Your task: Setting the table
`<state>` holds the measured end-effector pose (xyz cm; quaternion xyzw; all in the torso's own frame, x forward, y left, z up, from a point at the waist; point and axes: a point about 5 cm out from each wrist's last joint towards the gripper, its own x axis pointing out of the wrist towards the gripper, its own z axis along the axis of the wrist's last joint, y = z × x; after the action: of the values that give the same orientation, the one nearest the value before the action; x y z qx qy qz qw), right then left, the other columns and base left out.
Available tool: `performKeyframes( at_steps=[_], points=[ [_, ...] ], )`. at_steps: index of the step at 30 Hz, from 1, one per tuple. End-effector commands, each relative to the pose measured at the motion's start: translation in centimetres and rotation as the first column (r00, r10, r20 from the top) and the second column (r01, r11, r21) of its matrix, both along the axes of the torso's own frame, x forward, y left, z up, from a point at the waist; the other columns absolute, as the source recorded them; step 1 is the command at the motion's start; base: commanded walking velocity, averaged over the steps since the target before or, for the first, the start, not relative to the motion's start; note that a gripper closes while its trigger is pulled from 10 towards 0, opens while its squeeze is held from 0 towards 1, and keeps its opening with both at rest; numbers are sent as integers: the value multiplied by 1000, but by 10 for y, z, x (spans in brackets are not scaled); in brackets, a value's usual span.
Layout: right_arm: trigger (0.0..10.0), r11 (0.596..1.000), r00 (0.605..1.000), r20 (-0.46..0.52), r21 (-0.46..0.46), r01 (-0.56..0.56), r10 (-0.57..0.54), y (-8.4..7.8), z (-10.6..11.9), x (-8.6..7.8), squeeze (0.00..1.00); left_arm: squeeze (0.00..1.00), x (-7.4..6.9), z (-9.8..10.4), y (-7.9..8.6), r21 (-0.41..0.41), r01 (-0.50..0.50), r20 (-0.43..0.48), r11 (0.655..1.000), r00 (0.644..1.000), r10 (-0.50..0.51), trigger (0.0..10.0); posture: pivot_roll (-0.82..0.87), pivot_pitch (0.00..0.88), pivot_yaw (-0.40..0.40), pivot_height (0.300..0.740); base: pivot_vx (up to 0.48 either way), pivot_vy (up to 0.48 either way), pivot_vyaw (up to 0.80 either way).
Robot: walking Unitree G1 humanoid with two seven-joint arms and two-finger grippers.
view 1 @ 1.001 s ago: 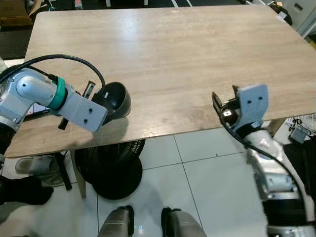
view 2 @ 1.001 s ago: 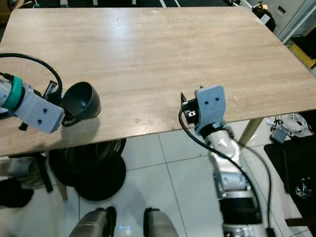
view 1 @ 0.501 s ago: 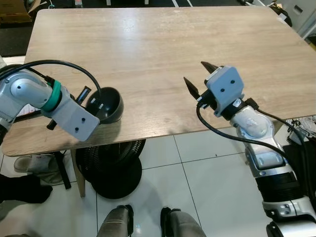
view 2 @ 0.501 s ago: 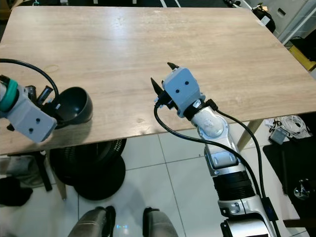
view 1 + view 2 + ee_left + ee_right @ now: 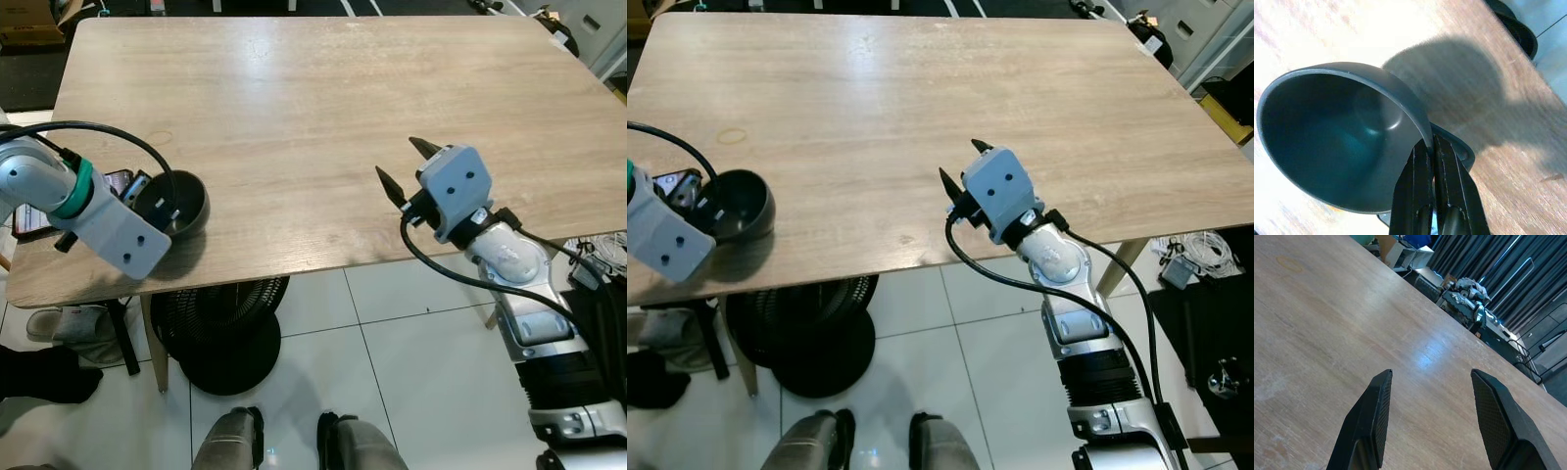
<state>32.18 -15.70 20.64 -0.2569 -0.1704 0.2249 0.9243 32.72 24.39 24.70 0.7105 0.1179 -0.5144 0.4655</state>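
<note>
A dark grey bowl (image 5: 174,202) sits upright near the front left corner of the wooden table (image 5: 313,108). My left gripper (image 5: 165,211) is shut on the bowl's near rim; the left wrist view shows both black fingers (image 5: 1422,191) pinching the rim of the bowl (image 5: 1342,132). My right gripper (image 5: 408,164) hovers over the table's front right part, open and holding nothing. Its two spread fingers (image 5: 1371,421) point across bare wood in the right wrist view.
A dark phone-like object (image 5: 118,182) lies on the table just left of the bowl. Under the front left edge stands a black round fan (image 5: 225,318) on white tiles. My feet (image 5: 294,446) are by the table's front edge.
My left arm drew the bowl leftward along the front edge and set it level from tilted. My right gripper moved in from the table's front edge to farther over the table with its fingers spread.
</note>
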Motion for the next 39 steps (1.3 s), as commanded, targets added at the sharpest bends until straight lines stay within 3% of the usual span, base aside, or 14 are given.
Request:
performKeyframes(
  at_steps=[1, 4, 6, 12, 14, 15, 16, 17, 22, 28, 31, 36, 39],
  points=[
    [10000, 1000, 1000, -5, 18, 3, -3, -2, -1, 1, 0, 8, 1, -3, 1, 6, -20, -15, 1000, 1000, 20, 10000, 110, 50, -24, 740, 0, 0, 0],
    [10000, 1000, 1000, -5, 18, 3, -3, -2, -1, 1, 0, 8, 1, -3, 1, 6, -20, -15, 1000, 1000, 20, 10000, 110, 50, -24, 740, 0, 0, 0],
    [10000, 1000, 1000, -7, 25, 5, -5, -2, -2, 2, 0, 1000, 7, 1, 1, -15, -33, 37, 999, 999, 34, 10000, 112, 50, -24, 740, 0, 0, 0],
    [10000, 999, 1000, -9, 34, 2, -1, 0, -3, 1, 0, 1000, 15, 5, -5, -59, -32, 107, 998, 993, 38, 10000, 110, 50, -22, 740, 0, 0, 0],
    [10000, 999, 1000, -10, 39, -2, 3, 0, -4, 0, 0, 1000, 26, 13, -15, -136, -21, 213, 991, 976, 49, 10000, 106, 52, -23, 740, 0, 0, 0],
    [10000, 999, 1000, -10, 39, -2, 3, 0, -4, 0, 0, 1000, 26, 13, -15, -136, -21, 213, 991, 976, 49, 10000, 106, 52, -23, 740, 0, 0, 0],
    [10000, 999, 1000, -11, 40, -2, 2, 0, -4, 0, 0, 980, 28, 15, -17, -148, -16, 235, 989, 971, 51, 10000, 106, 52, -23, 740, 0, 0, 0],
    [10000, 999, 1000, -11, 42, -1, 1, 0, -4, 0, 0, 0, 30, 19, -20, -168, -10, 263, 986, 963, 54, 10000, 106, 54, -24, 740, 0, 0, 0],
    [10000, 999, 1000, -11, 44, -1, 1, 0, -4, 1, 0, 0, 32, 21, -23, -192, -2, 284, 981, 957, 57, 10000, 106, 56, -25, 740, 0, 0, 0],
    [10000, 999, 1000, -12, 47, -5, 5, 1, -4, 1, 0, 0, 26, 18, -27, -256, 14, 203, 967, 978, 39, 10000, 108, 57, -28, 740, 0, 0, 0],
    [10000, 999, 1000, -12, 48, -4, 5, 0, -4, 1, 0, 0, 21, 21, -35, -344, 22, 140, 939, 990, 28, 10000, 108, 59, -29, 740, 0, 0, 0],
    [10000, 999, 1000, -12, 49, -3, 4, 0, -4, 1, 0, 0, 20, 24, -40, -392, 25, 115, 920, 993, 22, 10000, 108, 59, -29, 740, 0, 0, 0],
    [10000, 997, 1000, -13, 83, 4, -3, 1, -2, 1, 0, 0, 9, 44, -56, -555, 37, 49, 831, 999, -12, 10000, 110, 60, -29, 740, 0, 0, 0]
  ],
)
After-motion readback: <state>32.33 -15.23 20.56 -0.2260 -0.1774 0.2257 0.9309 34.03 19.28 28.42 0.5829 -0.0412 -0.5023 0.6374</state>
